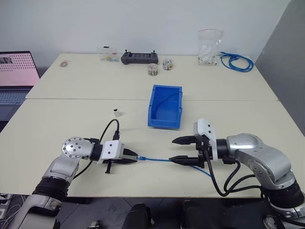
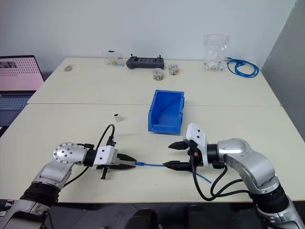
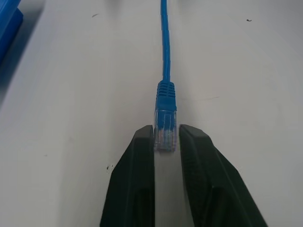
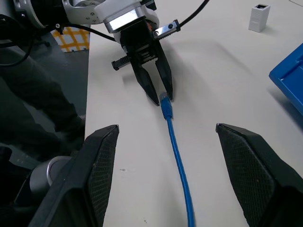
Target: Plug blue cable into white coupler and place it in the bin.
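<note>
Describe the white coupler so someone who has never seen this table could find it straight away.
Start at the blue bin in the middle of the table. To its left, standing alone on the bare tabletop, is the white coupler, a tiny upright white block with a dark top. Unlike the bag of white pieces at the table's far edge, it is a single loose piece, apart from everything else.

The cable (image 3: 165,42) is bright blue and its plug (image 3: 165,130) is clear. The bin (image 1: 166,106) is the same bright blue. The coupler (image 1: 116,112) is white with a dark end. The tabletop (image 1: 71,124) is pale cream. The fingers (image 3: 137,189) of the left gripper (image 1: 133,161) are black, and the yellow cloth (image 4: 73,38) has a white check pattern.
</note>
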Available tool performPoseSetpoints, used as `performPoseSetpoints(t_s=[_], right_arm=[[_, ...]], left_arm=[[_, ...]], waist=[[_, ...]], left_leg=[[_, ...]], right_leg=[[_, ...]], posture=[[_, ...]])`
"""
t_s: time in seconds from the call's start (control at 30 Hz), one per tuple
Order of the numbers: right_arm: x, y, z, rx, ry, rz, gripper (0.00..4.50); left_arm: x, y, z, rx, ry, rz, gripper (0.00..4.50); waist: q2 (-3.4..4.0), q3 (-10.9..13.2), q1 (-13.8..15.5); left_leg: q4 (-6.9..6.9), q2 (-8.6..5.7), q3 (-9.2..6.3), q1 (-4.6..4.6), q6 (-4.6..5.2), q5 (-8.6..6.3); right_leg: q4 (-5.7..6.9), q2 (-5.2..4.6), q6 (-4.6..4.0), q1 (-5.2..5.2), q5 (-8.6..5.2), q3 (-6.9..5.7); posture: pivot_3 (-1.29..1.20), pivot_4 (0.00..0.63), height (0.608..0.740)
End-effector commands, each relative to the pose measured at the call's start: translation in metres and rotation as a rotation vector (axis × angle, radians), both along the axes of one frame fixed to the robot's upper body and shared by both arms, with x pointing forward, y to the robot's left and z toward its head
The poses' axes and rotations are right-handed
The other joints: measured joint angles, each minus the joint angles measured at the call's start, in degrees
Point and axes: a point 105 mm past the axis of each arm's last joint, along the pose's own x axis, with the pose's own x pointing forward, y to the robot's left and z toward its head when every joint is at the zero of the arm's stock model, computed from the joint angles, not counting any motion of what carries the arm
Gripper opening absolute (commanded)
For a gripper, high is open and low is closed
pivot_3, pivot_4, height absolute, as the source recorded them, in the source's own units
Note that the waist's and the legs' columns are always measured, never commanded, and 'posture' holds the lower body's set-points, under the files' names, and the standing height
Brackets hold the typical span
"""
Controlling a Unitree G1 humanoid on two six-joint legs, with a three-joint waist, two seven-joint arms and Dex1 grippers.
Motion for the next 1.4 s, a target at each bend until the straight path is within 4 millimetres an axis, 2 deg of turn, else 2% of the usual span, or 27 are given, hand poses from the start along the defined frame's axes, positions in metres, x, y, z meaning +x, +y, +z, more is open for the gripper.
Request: performPoseSetpoints(t_s=[0.03, 0.13, 0.33, 0.47, 0.57, 0.73, 0.97, 1.17, 1.3, 1.4], right_arm=[[-0.010, -0.004, 0.014, 0.045, -0.052, 0.001, 3.50], [-0.016, -0.010, 0.015, 0.066, -0.025, -0.030, 3.50], [-0.041, -0.020, 0.013, 0.085, 0.085, -0.036, 3.50], [-0.054, -0.023, 0.012, 0.113, 0.146, -0.066, 3.50], [-0.055, -0.023, 0.014, 0.158, 0.166, -0.113, 3.50], [-0.046, -0.022, 0.027, 0.283, 0.178, -0.187, 3.50], [-0.023, -0.017, 0.056, 0.476, 0.193, -0.220, 3.50], [-0.020, -0.009, 0.074, 0.562, 0.230, -0.172, 3.50], [-0.020, -0.006, 0.080, 0.581, 0.252, -0.144, 3.50], [-0.020, -0.004, 0.079, 0.574, 0.267, -0.138, 2.98]], left_arm=[[-0.011, -0.003, -0.019, 0.121, 0.089, -0.036, 0.33], [-0.007, -0.019, -0.005, 0.065, 0.125, -0.013, 0.25], [-0.006, -0.053, 0.034, -0.118, 0.305, 0.037, 0.25], [0.002, -0.077, 0.074, -0.323, 0.497, 0.084, 0.25], [0.005, -0.088, 0.101, -0.456, 0.631, 0.089, 0.25], [-0.002, -0.095, 0.127, -0.585, 0.823, 0.061, 0.25], [-0.022, -0.099, 0.142, -0.623, 0.961, 0.002, 0.25], [-0.032, -0.098, 0.142, -0.628, 0.996, 0.003, 0.25], [-0.032, -0.097, 0.142, -0.642, 0.994, 0.019, 0.25], [-0.031, -0.097, 0.143, -0.655, 0.992, 0.026, 0.25]], waist=[[0.00, 0.0, 0.1], [0.00, 0.0, 0.2], [-0.20, 0.1, 0.7], [-0.31, 0.2, 0.7], [-0.33, 0.2, 0.5], [-0.35, 0.2, -0.6], [-0.36, 0.2, -0.5], [-0.36, 0.2, -0.5], [-0.36, 0.2, -0.4], [-0.35, 0.2, -0.5]], left_leg=[[0.00, 0.00, -0.03, 0.00, 0.00, 0.00], [0.00, -0.01, -0.01, 0.01, 0.01, 0.00], [0.02, -0.02, -0.07, -0.14, 0.02, -0.01], [0.03, 0.03, -0.16, -0.17, 0.01, -0.01], [0.04, 0.02, -0.16, -0.17, 0.01, -0.01], [0.01, 0.05, -0.14, -0.13, 0.00, 0.00], [0.02, 0.04, -0.13, -0.10, -0.02, 0.01], [0.01, 0.02, -0.11, -0.13, -0.02, 0.01], [0.01, 0.03, -0.09, -0.12, -0.02, 0.01], [0.01, 0.03, -0.08, -0.12, -0.02, 0.01]], right_leg=[[-0.01, 0.00, 0.03, 0.02, -0.02, -0.02], [-0.04, 0.00, 0.07, 0.05, -0.04, 0.00], [-0.06, 0.01, 0.14, -0.01, -0.08, -0.04], [-0.04, 0.07, 0.14, -0.05, -0.08, -0.10], [-0.04, 0.08, 0.15, -0.04, -0.09, -0.10], [-0.04, 0.09, 0.15, -0.03, -0.09, -0.06], [0.00, 0.08, 0.15, -0.04, -0.09, -0.02], [-0.03, 0.04, 0.14, -0.05, -0.09, 0.02], [-0.03, 0.04, 0.14, -0.05, -0.09, 0.04], [-0.03, 0.04, 0.14, -0.06, -0.09, 0.04]], posture=[[0.00, 0.150, 0.740], [0.00, 0.150, 0.740], [0.00, 0.150, 0.740], [0.00, 0.150, 0.740], [0.00, 0.150, 0.740], [0.00, 0.150, 0.740], [0.00, 0.150, 0.740], [0.00, 0.150, 0.740], [0.00, 0.150, 0.740], [0.00, 0.150, 0.740]])
